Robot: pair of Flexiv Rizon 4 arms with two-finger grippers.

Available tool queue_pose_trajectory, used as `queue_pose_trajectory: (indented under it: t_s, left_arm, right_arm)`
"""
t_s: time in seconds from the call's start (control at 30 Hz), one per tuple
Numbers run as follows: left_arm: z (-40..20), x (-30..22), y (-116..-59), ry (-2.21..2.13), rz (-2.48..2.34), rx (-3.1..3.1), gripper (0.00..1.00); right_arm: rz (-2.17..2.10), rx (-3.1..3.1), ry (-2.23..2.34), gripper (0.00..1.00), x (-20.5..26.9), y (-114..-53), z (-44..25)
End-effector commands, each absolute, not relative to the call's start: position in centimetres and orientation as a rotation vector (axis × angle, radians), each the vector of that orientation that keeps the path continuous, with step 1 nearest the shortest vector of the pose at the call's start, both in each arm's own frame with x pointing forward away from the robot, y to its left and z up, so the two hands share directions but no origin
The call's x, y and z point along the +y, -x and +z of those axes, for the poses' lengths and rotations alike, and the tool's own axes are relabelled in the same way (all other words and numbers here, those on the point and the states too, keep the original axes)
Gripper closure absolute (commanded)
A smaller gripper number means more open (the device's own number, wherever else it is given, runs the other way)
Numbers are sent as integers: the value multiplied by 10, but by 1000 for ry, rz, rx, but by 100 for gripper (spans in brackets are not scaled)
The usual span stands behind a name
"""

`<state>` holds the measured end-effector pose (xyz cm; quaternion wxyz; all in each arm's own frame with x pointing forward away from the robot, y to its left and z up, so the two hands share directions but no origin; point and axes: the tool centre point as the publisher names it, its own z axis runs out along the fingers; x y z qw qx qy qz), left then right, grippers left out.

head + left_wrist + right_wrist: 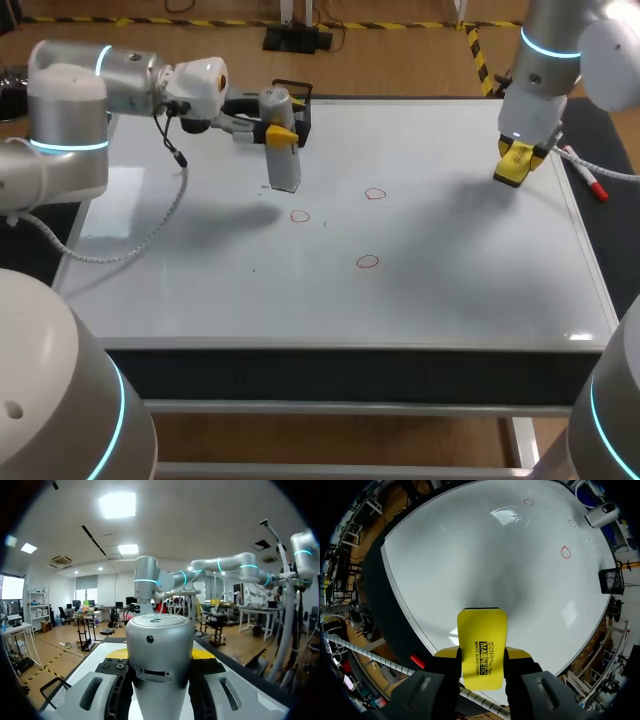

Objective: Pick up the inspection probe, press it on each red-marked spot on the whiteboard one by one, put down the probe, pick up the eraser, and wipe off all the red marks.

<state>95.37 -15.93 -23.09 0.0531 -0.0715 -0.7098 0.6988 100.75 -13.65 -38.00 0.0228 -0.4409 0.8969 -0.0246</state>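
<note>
— Why does the whiteboard lie flat on the desk?
— So both arms can work it from above, I'd guess. It covers nearly the whole top.
— And the left arm?
— It comes in from the far left corner, its jaws pinching the probe from both sides. The probe stands upright over the board's far left part, a pose that suits a straight press.
— Is it on a mark?
— No. It sits just beside the nearest red ring, short of it. Whether its tip touches the board I cannot tell.
— The right arm?
— Over the board's right edge, jaws clamped on the yellow eraser, which sticks out ahead of them toward the board. Probably it is held clear of the probing, yet ready for wiping.
— How many marks are there?
— Three, none wiped. A second ring and a third ring lie nearer the middle.
</note>
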Motion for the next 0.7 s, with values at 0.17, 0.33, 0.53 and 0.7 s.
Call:
queue_pose_trajectory:
  t_s: [0.17, 0.33, 0.53, 0.7]
  left_arm:
    - [-240, -163, -942, 212, 2132, -2150, 100]
    - [-253, -168, -942, 211, 2115, -2135, 100]
    - [-268, -173, -943, 209, 2103, -2118, 100]
    - [-273, -176, -943, 216, 2093, -2106, 100]
  right_arm:
    - [-81, 2778, 1369, 100, -137, -1008, -379]
    - [-81, 2778, 1369, 100, -137, -1008, -379]
    - [-81, 2778, 1369, 100, -137, -1008, -379]
    - [-81, 2778, 1369, 100, -137, -1008, -379]
